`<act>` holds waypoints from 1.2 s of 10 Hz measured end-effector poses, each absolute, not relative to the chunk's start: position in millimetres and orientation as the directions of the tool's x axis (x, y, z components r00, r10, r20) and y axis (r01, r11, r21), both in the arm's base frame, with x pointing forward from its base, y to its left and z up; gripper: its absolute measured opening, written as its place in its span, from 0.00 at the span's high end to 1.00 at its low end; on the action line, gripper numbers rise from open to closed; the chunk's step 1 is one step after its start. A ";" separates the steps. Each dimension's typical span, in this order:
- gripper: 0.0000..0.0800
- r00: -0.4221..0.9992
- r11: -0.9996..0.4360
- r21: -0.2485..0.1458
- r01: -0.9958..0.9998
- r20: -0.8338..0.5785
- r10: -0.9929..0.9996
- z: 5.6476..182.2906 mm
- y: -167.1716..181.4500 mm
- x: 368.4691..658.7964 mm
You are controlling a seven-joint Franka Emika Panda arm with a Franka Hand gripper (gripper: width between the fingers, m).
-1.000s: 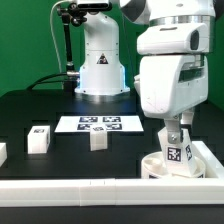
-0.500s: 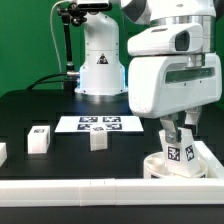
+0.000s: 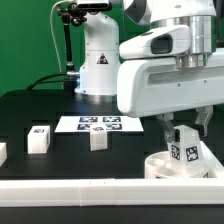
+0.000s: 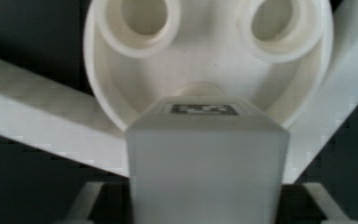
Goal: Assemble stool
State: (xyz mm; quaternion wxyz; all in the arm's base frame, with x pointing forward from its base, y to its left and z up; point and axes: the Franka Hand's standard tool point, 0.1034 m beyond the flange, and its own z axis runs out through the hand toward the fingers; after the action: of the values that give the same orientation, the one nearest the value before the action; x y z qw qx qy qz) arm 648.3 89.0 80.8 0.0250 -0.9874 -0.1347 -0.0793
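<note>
The pincer point(image 3: 183, 138) is clamped tight on one leg block point(image 3: 186, 153) and holds it upright over the round seat point(image 3: 160, 168). The seat sits by the table's point(image 3: 30, 105) front corner, on the exterior view's right. There is one seat, smooth white plastic, with two round holes showing. A second leg block point(image 3: 98, 140) and a third leg block point(image 3: 38, 140) stand loose around the middle of the table. They are boxy and white, each with a black-and-white tag.
</note>
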 end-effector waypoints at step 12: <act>0.57 0.822 -0.819 -0.170 -0.548 0.072 -0.565 78.8 99.0 646.1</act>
State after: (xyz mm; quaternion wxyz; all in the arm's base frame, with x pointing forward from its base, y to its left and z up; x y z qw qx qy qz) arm 646.1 99.0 78.8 0.0712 -0.9517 0.2925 -0.0597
